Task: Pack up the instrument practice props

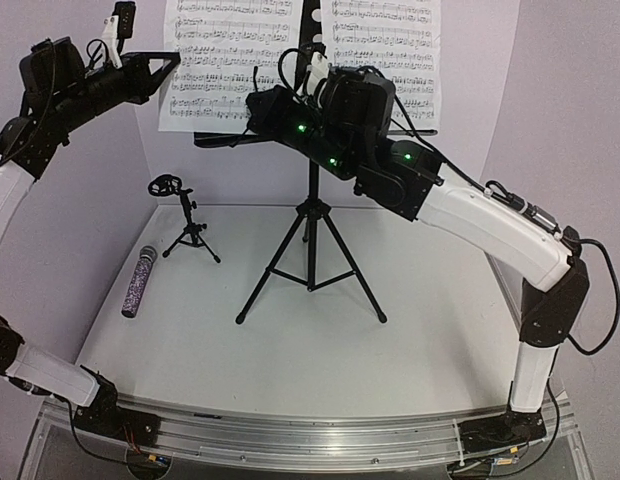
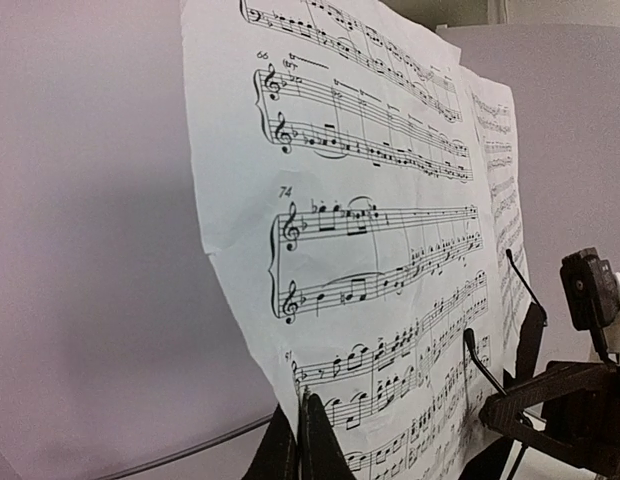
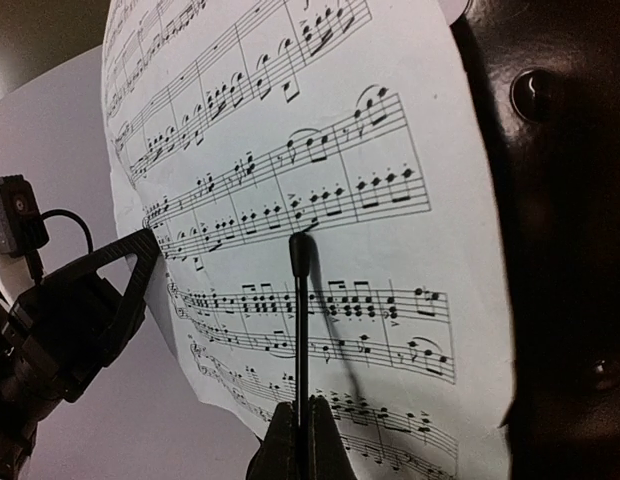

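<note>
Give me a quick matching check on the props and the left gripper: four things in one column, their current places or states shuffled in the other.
Things:
1. microphone
2. small mic stand
3. sheet-music pages
4. left gripper

Places or states:
A. propped on the tall music stand
B. closed on a page's outer left edge
C. lying flat on the table
D. upright on its tripod, clip empty

Pairs: 1-C, 2-D, 3-A, 4-B.
</note>
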